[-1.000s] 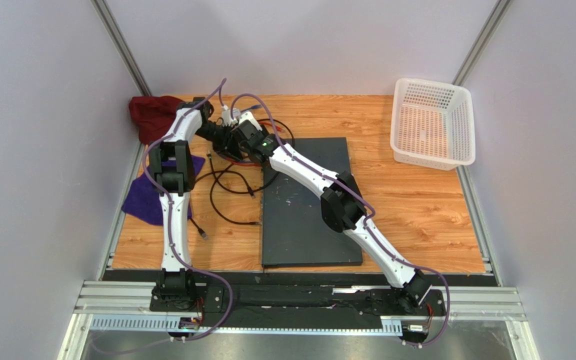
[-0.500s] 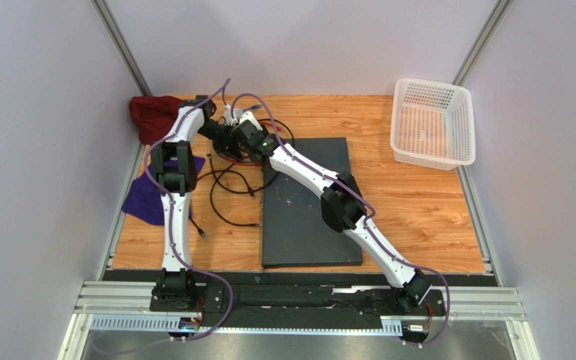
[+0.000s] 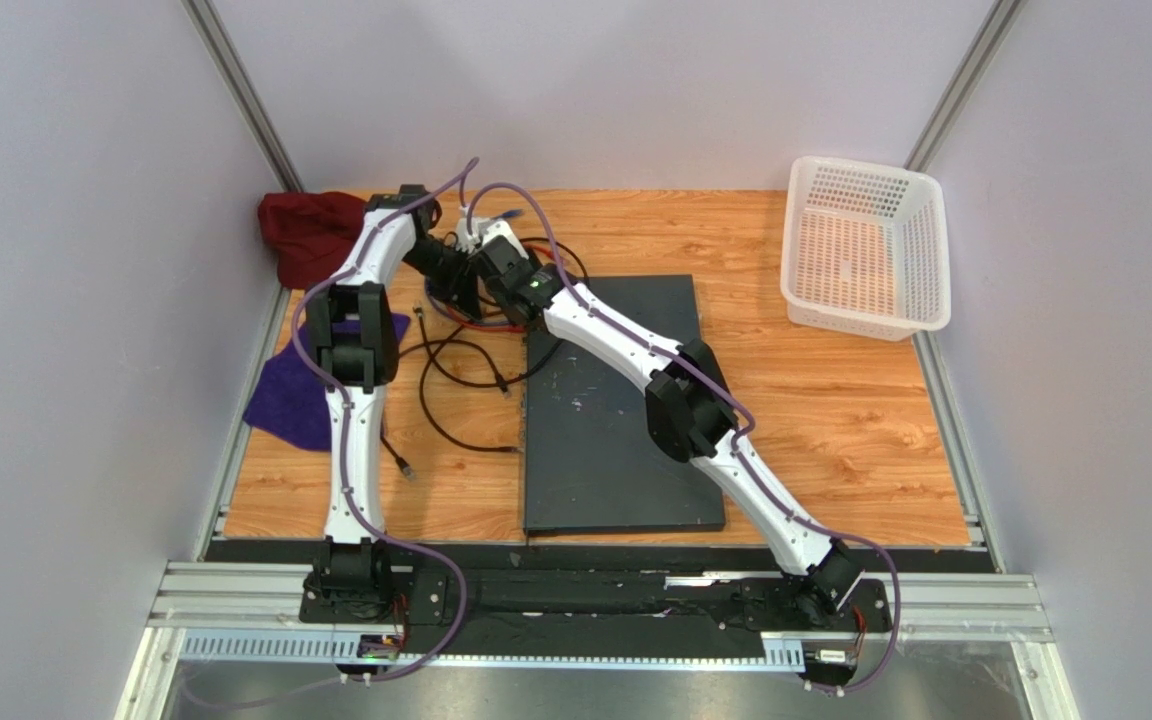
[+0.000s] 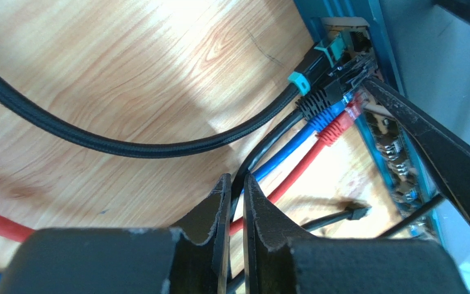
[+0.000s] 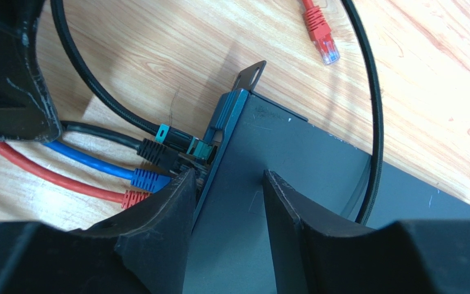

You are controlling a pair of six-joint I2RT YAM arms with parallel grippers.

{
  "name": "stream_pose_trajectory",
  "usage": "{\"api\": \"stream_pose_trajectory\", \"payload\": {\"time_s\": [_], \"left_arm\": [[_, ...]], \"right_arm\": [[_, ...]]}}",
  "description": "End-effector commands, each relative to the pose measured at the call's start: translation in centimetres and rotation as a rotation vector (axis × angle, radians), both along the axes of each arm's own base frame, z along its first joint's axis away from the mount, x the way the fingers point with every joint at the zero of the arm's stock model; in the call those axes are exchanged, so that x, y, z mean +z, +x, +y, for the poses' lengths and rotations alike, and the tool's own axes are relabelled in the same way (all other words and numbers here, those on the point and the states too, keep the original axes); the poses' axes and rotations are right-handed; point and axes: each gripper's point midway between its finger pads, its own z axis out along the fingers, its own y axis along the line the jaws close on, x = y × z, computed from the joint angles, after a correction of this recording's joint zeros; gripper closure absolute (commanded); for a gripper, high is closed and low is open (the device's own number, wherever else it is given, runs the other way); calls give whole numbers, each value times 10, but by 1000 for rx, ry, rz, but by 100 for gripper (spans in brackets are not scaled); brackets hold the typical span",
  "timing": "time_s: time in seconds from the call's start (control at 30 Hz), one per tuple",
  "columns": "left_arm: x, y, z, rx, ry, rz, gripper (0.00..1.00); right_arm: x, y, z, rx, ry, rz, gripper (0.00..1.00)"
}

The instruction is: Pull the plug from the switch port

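Observation:
The switch (image 3: 620,435) is a flat dark grey box lying mid-table. Plugs sit in a row in its far left face: a teal-tipped braided one (image 4: 317,61), a black plug (image 4: 323,101), a blue plug (image 4: 320,119) and a red plug (image 4: 338,128). My left gripper (image 4: 236,180) is back from the ports with its jaws almost together, and the black plug's thin cable (image 4: 262,150) runs into the narrow gap. My right gripper (image 5: 228,177) stands open over the switch (image 5: 292,159) at its ported corner, one finger above the plugs and the other over the top.
A white mesh basket (image 3: 860,248) stands at the back right. A dark red cloth (image 3: 304,225) and a purple cloth (image 3: 289,398) lie at the left edge. Loose black cables (image 3: 455,375) sprawl left of the switch. A free red plug (image 5: 320,30) lies beyond the corner.
My left gripper's jaws have drawn together around the black cable, and the left wrist has shifted slightly back and right. The right arm has barely moved.

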Motion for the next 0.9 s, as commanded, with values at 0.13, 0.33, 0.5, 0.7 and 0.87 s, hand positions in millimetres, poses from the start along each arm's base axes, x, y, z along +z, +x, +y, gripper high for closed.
{"api": "stream_pose_trajectory", "payload": {"time_s": [0.13, 0.33, 0.5, 0.7, 0.87], "left_arm": [[55, 40, 55, 14, 185, -270, 100], [120, 23, 7, -27, -116, -312, 100], [138, 5, -11, -22, -217, -263, 100], [105, -4, 15, 67, -33, -166, 100], [103, -4, 27, 121, 43, -207, 84]], "right_arm": [[-45, -14, -76, -46, -92, 286, 40], [20, -3, -80, -10, 122, 298, 32], [65, 1, -119, -13, 159, 275, 31], [97, 3, -156, -46, 178, 245, 30], [127, 7, -159, -18, 204, 188, 29]]}}
